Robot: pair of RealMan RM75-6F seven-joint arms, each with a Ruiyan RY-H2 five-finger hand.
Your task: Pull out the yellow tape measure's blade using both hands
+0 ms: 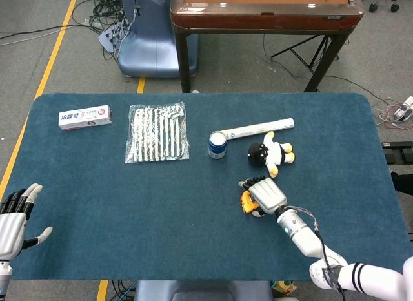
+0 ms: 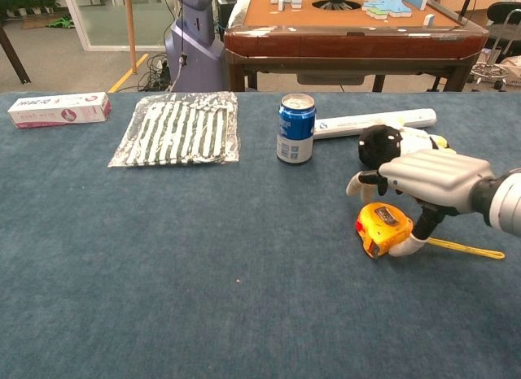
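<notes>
The yellow tape measure [image 1: 246,201] [image 2: 381,228] lies flat on the blue table cloth, right of centre. A thin yellow strip [image 2: 464,249] trails from it to the right along the cloth. My right hand [image 1: 266,194] [image 2: 427,177] hovers palm-down over the case with its fingers stretched out to the left. Its thumb touches the case's right side, and nothing is gripped. In the head view the hand covers only the right edge of the case. My left hand [image 1: 14,218] is held above the near left table edge, empty, fingers apart; the chest view does not show it.
Just behind the tape measure lie a black-and-white plush toy [image 1: 271,154] [image 2: 383,143], a blue can [image 1: 217,145] [image 2: 295,127] and a white tube [image 1: 258,128]. A striped packet [image 1: 157,141] and a toothpaste box [image 1: 84,117] sit at the far left.
</notes>
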